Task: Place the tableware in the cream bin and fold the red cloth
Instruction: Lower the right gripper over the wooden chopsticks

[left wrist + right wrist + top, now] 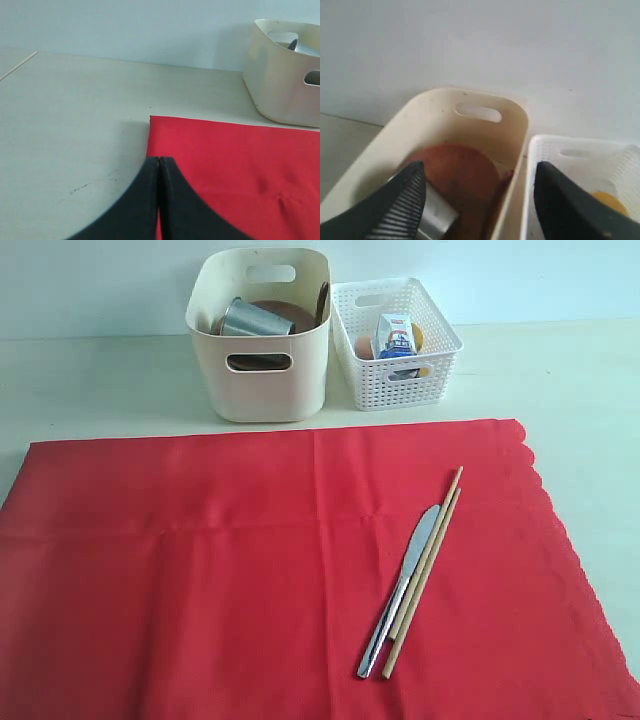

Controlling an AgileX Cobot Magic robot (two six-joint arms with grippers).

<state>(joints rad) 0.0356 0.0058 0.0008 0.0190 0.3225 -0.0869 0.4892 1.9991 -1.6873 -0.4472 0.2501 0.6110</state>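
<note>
Fig. Ext. view, both wrist views. Remaining tableware: silver table knife [399, 593] and pair of wooden chopsticks [425, 575] lie side by side, touching or nearly so, on the right half of the red cloth [200, 560]. Long axes are approx. parallel, running diagonally from the near edge up toward the far-right corner. Steel cup [255, 320] and round brown plate [290, 310] sit inside the cream bin [258, 390], which stands beyond the cloth's far edge, just beside the white lattice basket [395, 380].

Right gripper [479, 170]: jaws wide apart, empty, held high, short of the bin and the basket. Left gripper [158, 162]: fingers pressed together, nothing between, held above the table, short of the cloth's far-left corner. Neither shows in the ext. view.

Judgement: right arm is nearer; knife and chopsticks lie outside its wrist view, so it needs to tilt down toward them and turn its jaws across the diagonal axis. Folding waits until both are off the cloth.
</note>
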